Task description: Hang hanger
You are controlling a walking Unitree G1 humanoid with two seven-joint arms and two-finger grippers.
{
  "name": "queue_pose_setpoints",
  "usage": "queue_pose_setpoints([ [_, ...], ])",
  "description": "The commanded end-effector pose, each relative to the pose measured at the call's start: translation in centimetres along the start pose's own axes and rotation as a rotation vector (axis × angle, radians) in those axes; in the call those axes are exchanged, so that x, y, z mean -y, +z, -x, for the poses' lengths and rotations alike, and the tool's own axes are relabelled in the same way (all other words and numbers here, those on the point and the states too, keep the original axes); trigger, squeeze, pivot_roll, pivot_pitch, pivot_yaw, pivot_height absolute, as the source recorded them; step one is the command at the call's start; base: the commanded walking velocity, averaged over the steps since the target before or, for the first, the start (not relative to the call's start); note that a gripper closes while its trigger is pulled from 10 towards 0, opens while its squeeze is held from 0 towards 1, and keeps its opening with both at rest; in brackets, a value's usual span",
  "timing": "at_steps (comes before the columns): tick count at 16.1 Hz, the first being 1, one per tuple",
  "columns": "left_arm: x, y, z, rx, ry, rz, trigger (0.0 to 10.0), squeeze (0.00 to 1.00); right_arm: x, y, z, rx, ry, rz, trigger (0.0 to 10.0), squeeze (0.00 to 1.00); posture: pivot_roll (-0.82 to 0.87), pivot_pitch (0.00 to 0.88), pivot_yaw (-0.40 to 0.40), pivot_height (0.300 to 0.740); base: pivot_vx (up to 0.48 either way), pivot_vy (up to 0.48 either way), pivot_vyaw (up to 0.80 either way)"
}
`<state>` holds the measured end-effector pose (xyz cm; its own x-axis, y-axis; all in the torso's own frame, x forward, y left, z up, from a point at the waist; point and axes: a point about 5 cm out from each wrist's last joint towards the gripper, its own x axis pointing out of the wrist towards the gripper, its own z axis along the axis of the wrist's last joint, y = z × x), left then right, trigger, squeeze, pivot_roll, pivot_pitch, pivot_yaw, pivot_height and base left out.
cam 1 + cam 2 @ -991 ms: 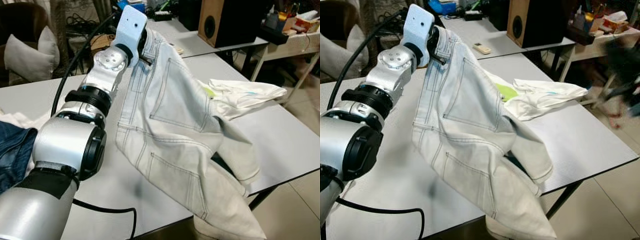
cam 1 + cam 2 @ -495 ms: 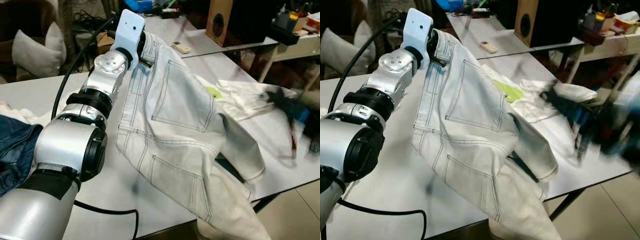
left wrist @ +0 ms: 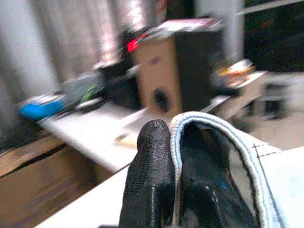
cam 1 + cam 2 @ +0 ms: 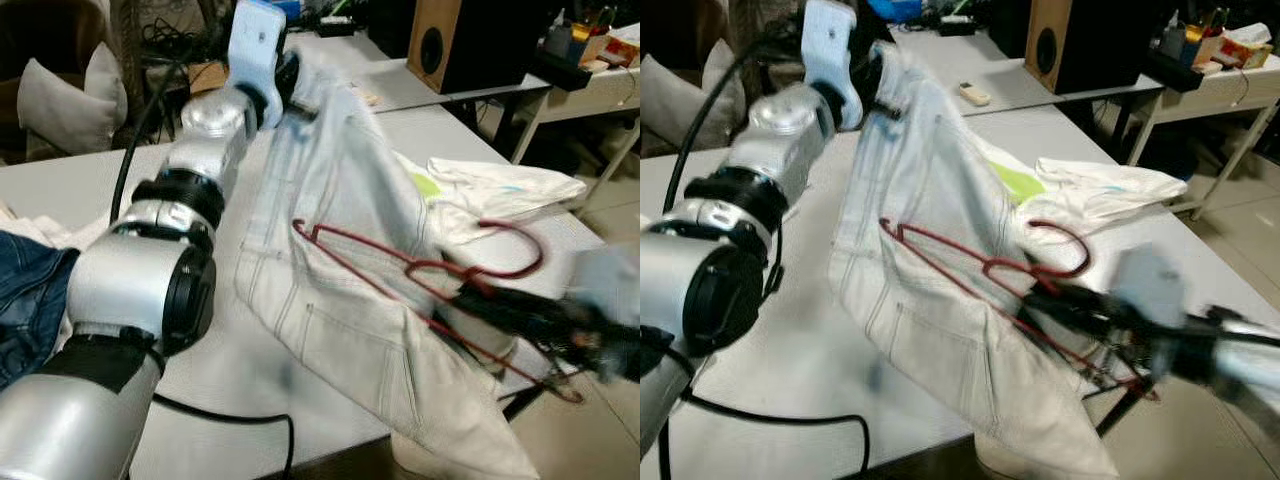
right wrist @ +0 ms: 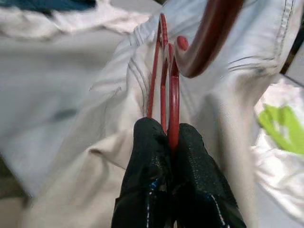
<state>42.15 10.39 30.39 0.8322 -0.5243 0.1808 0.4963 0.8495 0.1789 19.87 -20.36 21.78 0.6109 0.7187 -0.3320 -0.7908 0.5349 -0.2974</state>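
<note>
White table (image 4: 70, 200) below; left gripper (image 3: 175, 156), upper left, pinches jeans (image 4: 350, 250); right gripper (image 5: 166, 142), lower right, clamps hanger (image 4: 420, 270). Next: thread hanger into jeans.

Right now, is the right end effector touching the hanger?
Touching. The right wrist view shows the right end effector with both black fingers pinched on the red hanger wire, no gap.

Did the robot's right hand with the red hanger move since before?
Yes. The right gripper brought the red hanger in from the right, over the white jeans on the table.
</note>
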Motion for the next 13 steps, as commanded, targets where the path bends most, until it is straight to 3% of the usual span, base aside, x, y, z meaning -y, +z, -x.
queue_pose_setpoints([
  [1,0.7,3.3,-0.6,0.128,-0.105,0.015,10.0,0.0,1.6,-1.0,-1.3,-0.076,-0.117,0.092,10.0,0.0,-0.24,0.0,0.056,0.74,0.0,0.0,0.0],
  [4,0.9,4.5,-0.6,0.196,-0.177,0.05,10.0,0.0,3.1,-1.3,-2.6,-0.099,-0.209,0.151,10.0,0.0,-0.23,0.0,0.053,0.74,0.0,0.0,0.0],
  [5,1.0,6.3,-0.1,0.287,-0.282,0.067,10.0,0.0,5.0,-0.9,-4.1,-0.105,-0.318,0.291,10.0,0.0,-0.23,0.0,0.047,0.74,0.0,0.0,0.0],
  [7,0.4,5.8,0.6,0.276,-0.289,-0.011,10.0,0.0,5.8,1.1,-5.4,0.015,-0.359,0.296,10.0,0.0,-0.22,0.0,0.042,0.74,0.0,0.0,0.0],
  [9,0.0,3.3,1.6,0.231,-0.288,-0.034,10.0,0.0,5.3,2.2,-6.2,0.093,-0.331,0.296,10.0,0.0,-0.22,0.0,0.038,0.74,0.0,0.0,0.0],
  [11,-0.8,-1.8,3.6,0.103,-0.234,-0.073,10.0,0.0,4.4,2.5,-7.4,0.127,-0.311,0.313,10.0,0.0,-0.22,0.0,0.036,0.74,0.0,0.0,0.0],
  [12,-0.8,-1.8,3.6,0.103,-0.234,-0.073,10.0,0.0,4.4,2.5,-7.4,0.127,-0.311,0.313,10.0,0.0,-0.22,0.0,0.036,0.74,0.0,0.0,0.0],
  [13,-1.4,-5.0,4.8,-0.028,-0.157,-0.159,10.0,0.0,2.8,2.7,-8.1,0.165,-0.229,0.291,10.0,0.0,-0.23,0.0,0.034,0.74,0.0,0.0,0.0],
])
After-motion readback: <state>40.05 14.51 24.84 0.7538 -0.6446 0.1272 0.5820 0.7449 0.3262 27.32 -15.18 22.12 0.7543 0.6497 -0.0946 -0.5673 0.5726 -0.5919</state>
